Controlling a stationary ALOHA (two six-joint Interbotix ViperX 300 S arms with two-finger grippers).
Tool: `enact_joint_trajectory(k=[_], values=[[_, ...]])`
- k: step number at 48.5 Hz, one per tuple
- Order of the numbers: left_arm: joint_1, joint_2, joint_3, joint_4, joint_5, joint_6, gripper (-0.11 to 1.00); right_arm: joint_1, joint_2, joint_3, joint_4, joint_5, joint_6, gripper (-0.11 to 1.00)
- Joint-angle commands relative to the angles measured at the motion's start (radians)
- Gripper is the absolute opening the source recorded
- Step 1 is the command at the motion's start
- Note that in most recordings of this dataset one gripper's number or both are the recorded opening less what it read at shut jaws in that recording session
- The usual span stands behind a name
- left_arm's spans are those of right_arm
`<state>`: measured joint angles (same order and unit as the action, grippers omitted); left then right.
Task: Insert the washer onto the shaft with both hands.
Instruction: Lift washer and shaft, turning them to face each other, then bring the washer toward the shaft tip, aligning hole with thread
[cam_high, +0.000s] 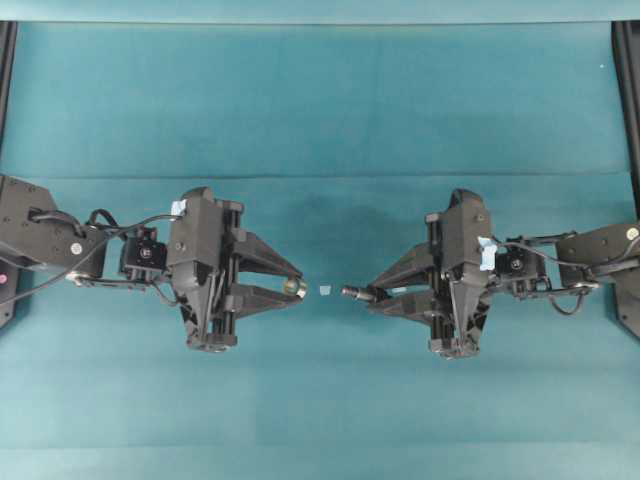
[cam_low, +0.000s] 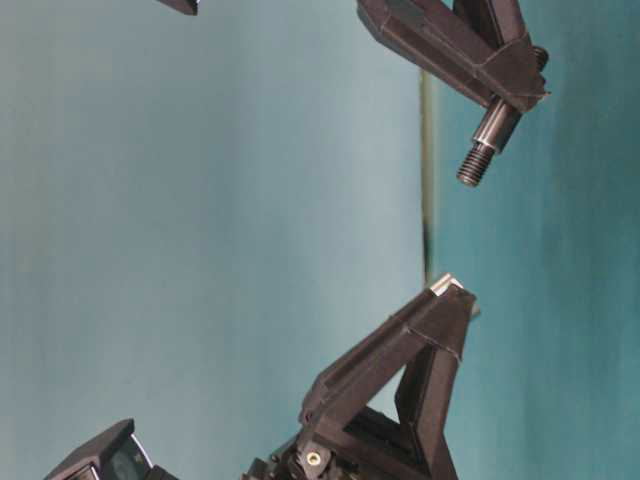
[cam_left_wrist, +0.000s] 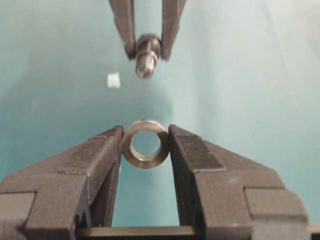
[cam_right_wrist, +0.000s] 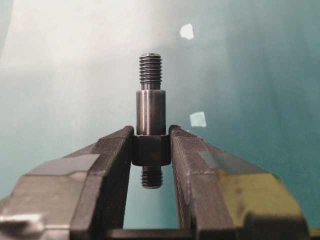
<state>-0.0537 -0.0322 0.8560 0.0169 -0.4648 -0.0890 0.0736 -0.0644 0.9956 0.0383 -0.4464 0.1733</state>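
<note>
My left gripper (cam_high: 301, 284) is shut on the washer (cam_left_wrist: 145, 161), a thick grey metal ring pinched by its sides at the fingertips (cam_left_wrist: 112, 137), hole facing forward. Opposite it, my right gripper (cam_high: 371, 295) is shut on the shaft (cam_right_wrist: 150, 105), a dark stepped rod gripped at its hex collar. The threaded thin end sticks out past the tips. In the overhead view the washer (cam_high: 292, 287) and the shaft (cam_high: 353, 292) face each other across a small gap. From the left wrist the shaft (cam_left_wrist: 146, 57) shows ahead, roughly in line with the ring's hole. Both are held above the table.
The teal cloth table (cam_high: 320, 120) lies below both arms. A small white tape bit (cam_high: 324, 290) lies on it under the gap between the two grippers, and the right wrist view shows two tape bits (cam_right_wrist: 198, 119). Black frame rails (cam_high: 628, 90) stand at the sides.
</note>
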Motion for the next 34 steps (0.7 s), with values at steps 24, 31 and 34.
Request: enact_joint_trajectory(k=[24,31,34], values=[[-0.003,0.06,-0.031,0.0,-0.117,-0.061,0.36,0.032,0.069,0.0,0.005,-0.12,0.057,0.0],[-0.006,0.084,-0.058,0.0,-0.123,-0.064,0.36,0.038,0.086,0.0,0.005,-0.15,0.066,0.0],[-0.006,0.097,-0.069,0.0,-0.123,-0.064,0.36,0.038,0.089,0.0,0.005,-0.156,0.066,0.0]])
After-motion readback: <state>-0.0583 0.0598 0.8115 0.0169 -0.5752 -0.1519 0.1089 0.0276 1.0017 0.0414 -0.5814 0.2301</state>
